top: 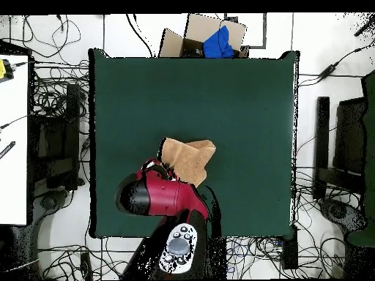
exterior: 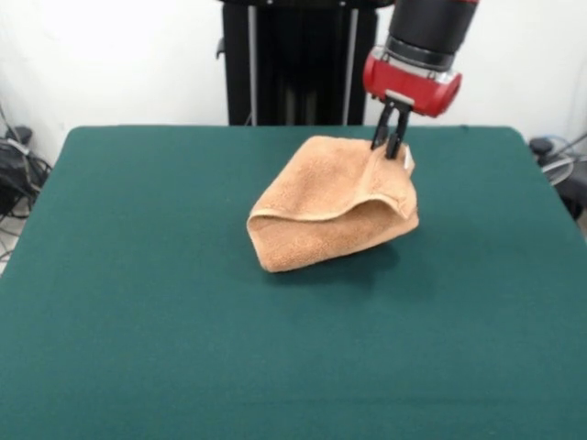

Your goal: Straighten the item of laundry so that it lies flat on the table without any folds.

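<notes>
Meanwhile, the orange-tan towel [exterior: 332, 203] sits bunched and doubled over itself on the green table [exterior: 138, 302], toward the side nearest the robot's pedestal and a little off centre, its lower layer bulging open along the front edge. One far corner is lifted and pinched between the closed black fingers of the gripper [exterior: 391, 142], which descends from the red and black arm [top: 165, 197]. Cables [top: 51, 95] and a cardboard box [top: 201, 33] surround the table.

cardboard box [top: 192, 35], blue cloth [top: 218, 44], floor cables [top: 55, 88]
</notes>
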Action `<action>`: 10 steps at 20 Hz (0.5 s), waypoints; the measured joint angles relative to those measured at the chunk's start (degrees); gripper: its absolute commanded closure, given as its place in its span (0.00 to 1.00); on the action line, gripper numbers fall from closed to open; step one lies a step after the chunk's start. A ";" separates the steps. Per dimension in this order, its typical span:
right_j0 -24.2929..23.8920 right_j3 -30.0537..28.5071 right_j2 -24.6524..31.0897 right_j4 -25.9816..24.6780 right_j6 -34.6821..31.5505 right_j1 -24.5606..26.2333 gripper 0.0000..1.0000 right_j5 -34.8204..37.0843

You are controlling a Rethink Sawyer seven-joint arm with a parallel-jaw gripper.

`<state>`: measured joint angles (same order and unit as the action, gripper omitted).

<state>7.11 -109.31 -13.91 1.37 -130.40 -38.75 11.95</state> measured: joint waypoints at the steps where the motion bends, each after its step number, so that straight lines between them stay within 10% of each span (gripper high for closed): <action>1: 0.00 -0.02 -0.01 0.00 0.00 -0.26 1.00 0.49; 10: 0.00 -0.14 -0.01 -0.01 0.00 -3.52 1.00 7.26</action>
<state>7.11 -109.45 -13.91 1.36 -130.40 -42.27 19.22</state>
